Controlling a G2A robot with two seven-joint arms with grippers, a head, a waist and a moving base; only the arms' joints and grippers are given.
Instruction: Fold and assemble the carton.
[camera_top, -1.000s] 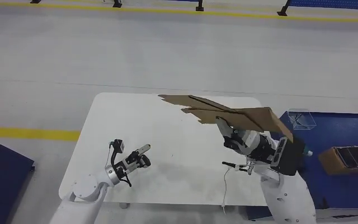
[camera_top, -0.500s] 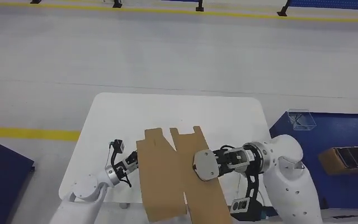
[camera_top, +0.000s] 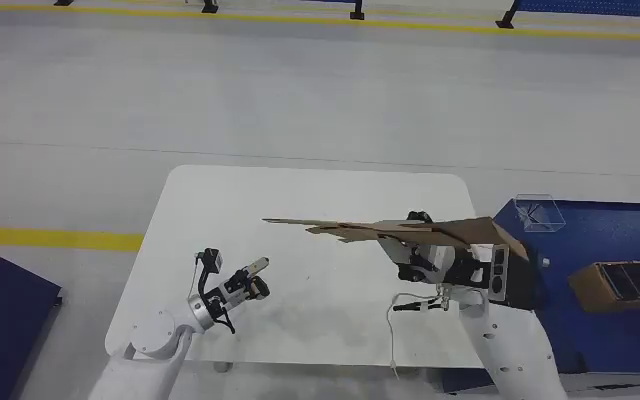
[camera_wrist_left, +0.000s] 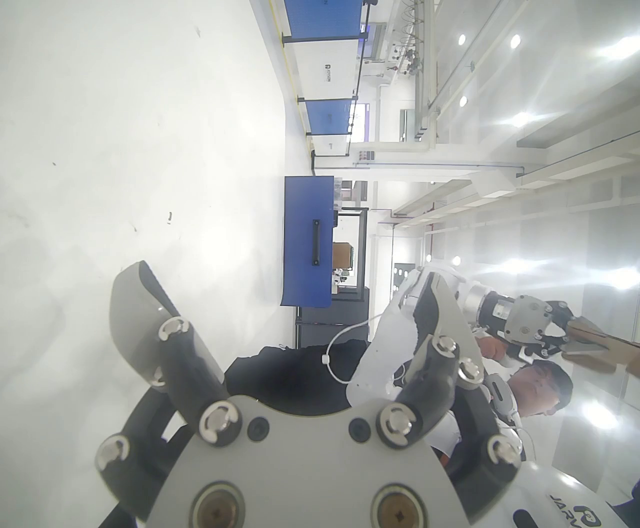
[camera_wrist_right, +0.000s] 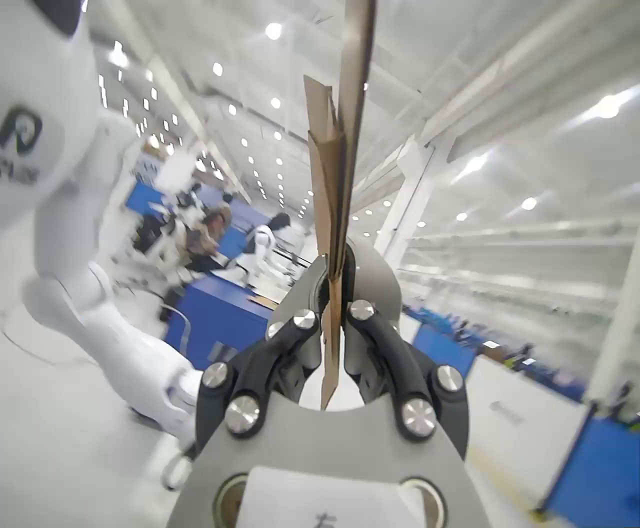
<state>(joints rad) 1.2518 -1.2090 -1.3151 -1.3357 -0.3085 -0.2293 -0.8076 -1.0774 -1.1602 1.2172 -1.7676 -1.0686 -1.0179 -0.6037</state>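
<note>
Near left corner of the table (camera_top: 250, 200): left gripper (camera_top: 258, 278), low over the white top, empty; its 2 fingers (camera_wrist_left: 142, 300) spread wide apart, nothing between them.

Near right portion, over the table's right edge: right gripper (camera_wrist_right: 334, 285), raised well clear of the surface; its 2 fingers pressed together on the carton (camera_top: 470, 232), pinching it at one edge; 1 thin white cable (camera_top: 395, 330) hanging below this arm toward the near edge.

Above the right half of the table, in the air and not touching the top: the carton, 1 flattened brown cardboard blank, unassembled; held nearly upright and seen almost edge-on from above; layers lying close together; its notched flap end reaching toward the table's middle, the opposite end passing out beyond the right edge; well apart from the left gripper.

Beyond the right edge, on the floor: 1 blue cabinet (camera_top: 590, 250); 1 small clear container (camera_top: 538, 212) at its far corner; 1 brown box (camera_top: 605, 282) beside it.

Left of the table, on the floor: 1 yellow line (camera_top: 70, 238).
</note>
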